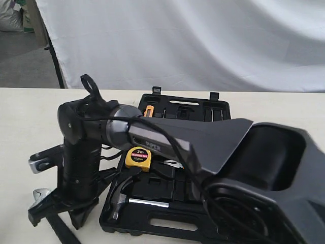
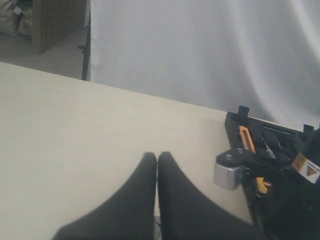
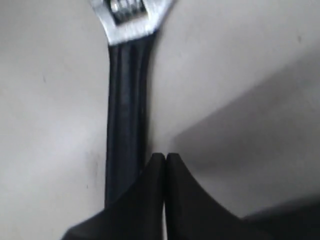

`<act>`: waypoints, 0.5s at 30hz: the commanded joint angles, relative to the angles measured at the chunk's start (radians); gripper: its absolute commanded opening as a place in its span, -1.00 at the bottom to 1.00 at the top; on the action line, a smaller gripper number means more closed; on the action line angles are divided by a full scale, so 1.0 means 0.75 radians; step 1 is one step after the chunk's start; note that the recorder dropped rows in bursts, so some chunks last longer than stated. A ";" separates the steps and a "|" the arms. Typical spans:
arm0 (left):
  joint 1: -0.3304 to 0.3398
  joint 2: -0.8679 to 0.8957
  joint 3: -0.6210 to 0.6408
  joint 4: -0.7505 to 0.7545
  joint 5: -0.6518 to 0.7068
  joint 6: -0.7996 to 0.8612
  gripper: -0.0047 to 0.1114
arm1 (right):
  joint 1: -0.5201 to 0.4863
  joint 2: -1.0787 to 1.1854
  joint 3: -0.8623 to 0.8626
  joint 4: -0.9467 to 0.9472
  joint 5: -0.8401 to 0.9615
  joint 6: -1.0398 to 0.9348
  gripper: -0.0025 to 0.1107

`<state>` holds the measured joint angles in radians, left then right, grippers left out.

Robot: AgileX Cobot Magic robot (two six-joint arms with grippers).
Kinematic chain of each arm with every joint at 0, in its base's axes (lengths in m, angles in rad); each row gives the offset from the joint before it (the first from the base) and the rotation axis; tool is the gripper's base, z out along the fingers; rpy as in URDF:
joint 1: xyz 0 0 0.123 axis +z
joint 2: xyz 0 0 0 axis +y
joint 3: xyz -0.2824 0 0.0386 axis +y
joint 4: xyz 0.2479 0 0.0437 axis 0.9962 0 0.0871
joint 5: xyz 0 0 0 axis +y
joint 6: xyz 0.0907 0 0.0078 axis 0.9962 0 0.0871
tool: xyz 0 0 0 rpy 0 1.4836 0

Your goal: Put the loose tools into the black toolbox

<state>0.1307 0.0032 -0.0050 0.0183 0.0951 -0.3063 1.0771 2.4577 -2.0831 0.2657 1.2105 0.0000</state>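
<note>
The black toolbox (image 1: 127,223) lies open on the table, and its corner (image 2: 234,121) shows in the left wrist view. A claw hammer (image 1: 121,196) rests in the near half. The adjustable wrench (image 1: 39,198) lies on the table left of the box, steel head (image 3: 131,20) away from the black handle (image 3: 126,115). My right gripper (image 1: 75,219) (image 3: 165,157) points down, shut, with its fingertips beside the handle and nothing between them. My left gripper (image 2: 157,156) is shut over bare table with nothing in it.
A yellow tape measure (image 1: 138,156) and orange-handled pliers (image 1: 149,111) sit in the box. The right arm (image 1: 152,140) reaches across the box and hides much of it. A white cloth (image 1: 203,40) hangs behind the table.
</note>
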 commanded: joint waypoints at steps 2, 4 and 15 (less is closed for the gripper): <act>0.034 -0.004 -0.004 0.006 -0.010 -0.006 -0.91 | 0.004 -0.183 0.263 -0.037 0.014 -0.028 -0.96; 0.034 -0.004 -0.004 0.006 -0.010 -0.006 -0.91 | 0.004 -0.233 0.314 -0.037 0.014 -0.021 -0.96; 0.034 -0.004 -0.004 0.006 -0.010 -0.006 -0.91 | 0.093 -0.256 0.278 -0.255 -0.202 -0.026 -0.84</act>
<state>0.1307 0.0032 -0.0050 0.0183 0.0951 -0.3063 1.1206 2.2721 -1.8691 0.1364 1.1315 -0.0069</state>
